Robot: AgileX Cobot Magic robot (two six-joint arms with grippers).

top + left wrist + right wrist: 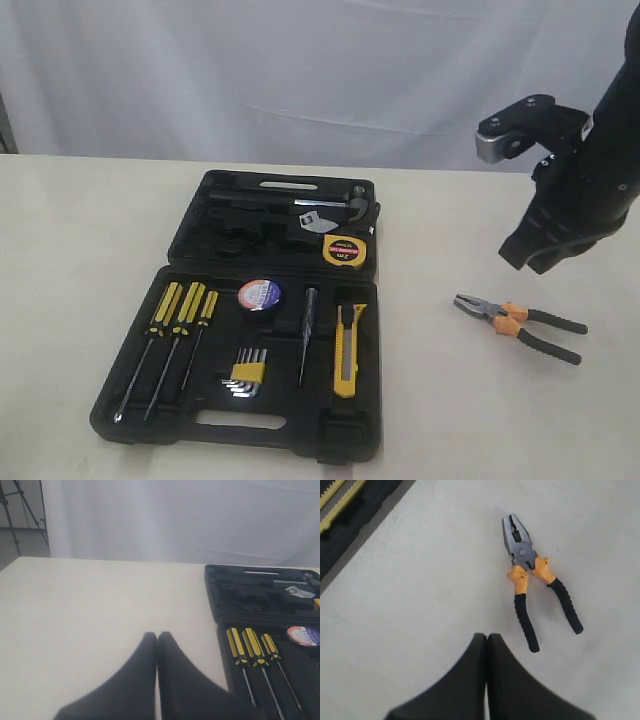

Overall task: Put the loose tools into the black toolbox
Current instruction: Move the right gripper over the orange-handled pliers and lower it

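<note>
Right gripper (486, 639), jaws closed and empty, above the pliers (525, 555), which lie on the table (80, 250), well apart from the black toolbox (345, 440). A sound grasp: open first, then descend across both handles near the pivot; the vacant recess is probably in the lid half, though indistinct

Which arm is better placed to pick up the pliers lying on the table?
The right. The right claw, shut, hangs near the pliers, right of the toolbox. The left claw sits beyond the toolbox's other side, with no pliers in its view.
</note>
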